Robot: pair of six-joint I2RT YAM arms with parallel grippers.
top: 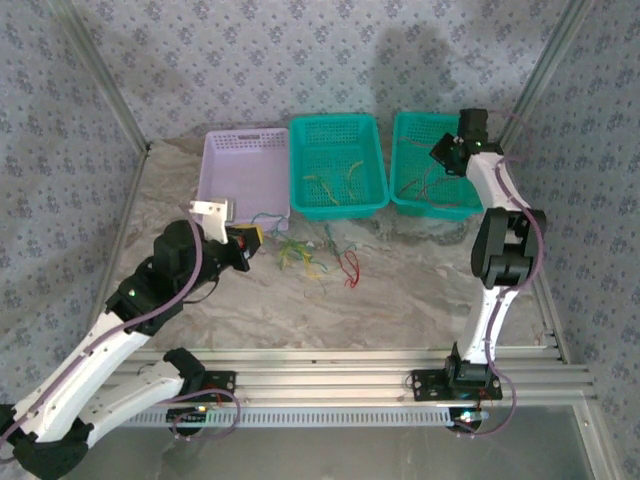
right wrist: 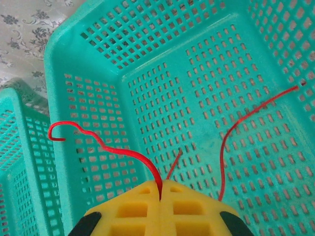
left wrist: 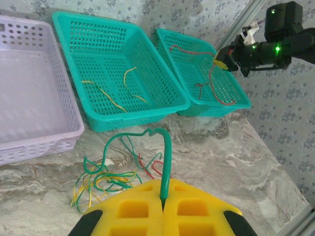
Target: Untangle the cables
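the left arm [top: 130,310] reaches high over the marbled desk [top: 400,300], its left hand [left wrist: 163,195] pinched shut on a green wire [left wrist: 167,152] rising from the cables [left wrist: 106,179] tangled there, while the right hand [right wrist: 160,189], raised over a teal basket [right wrist: 206,64], clamps a red wire [right wrist: 98,140]; patterned walls [top: 300,50] around.

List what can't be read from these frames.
- Left wrist view: the green cable disappears into the shut left gripper, so its held end is hidden.
- Right wrist view: the red cable is pinched in the right gripper. A second red strand runs behind the gripper, so it is unclear whether the two join.
- Top view: the loose cables are too small to tell which crosses which.
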